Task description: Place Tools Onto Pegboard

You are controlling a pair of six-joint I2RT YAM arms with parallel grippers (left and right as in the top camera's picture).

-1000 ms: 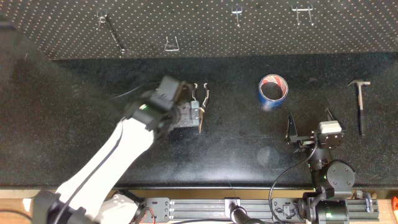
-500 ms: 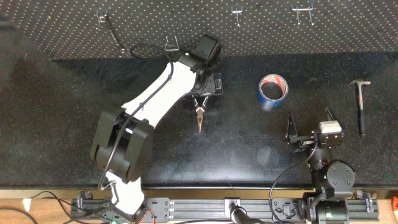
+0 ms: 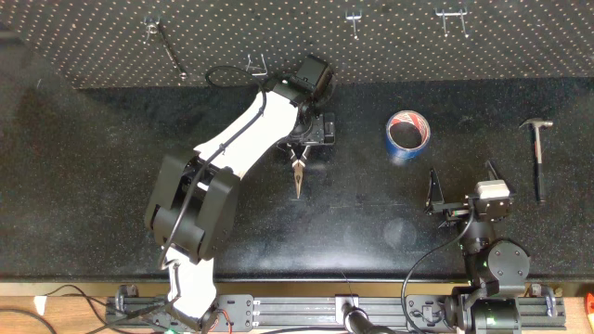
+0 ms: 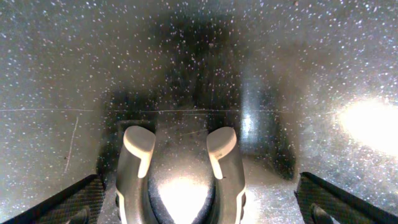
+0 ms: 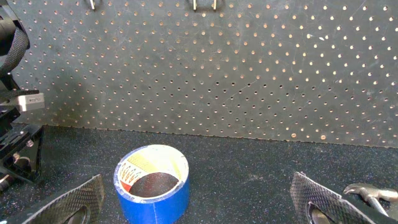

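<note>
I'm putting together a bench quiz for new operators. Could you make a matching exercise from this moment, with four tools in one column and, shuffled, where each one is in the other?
Things
1. wrench
2. pliers
3. tape roll
4. hammer

Places
A. lying on the table, farthest to the right
B. hanging on the pegboard
C. on the table, handles between the open jaws of the left gripper
D. on the table, between the pliers and the hammer

Pairs: 1-B, 2-C, 3-D, 4-A
</note>
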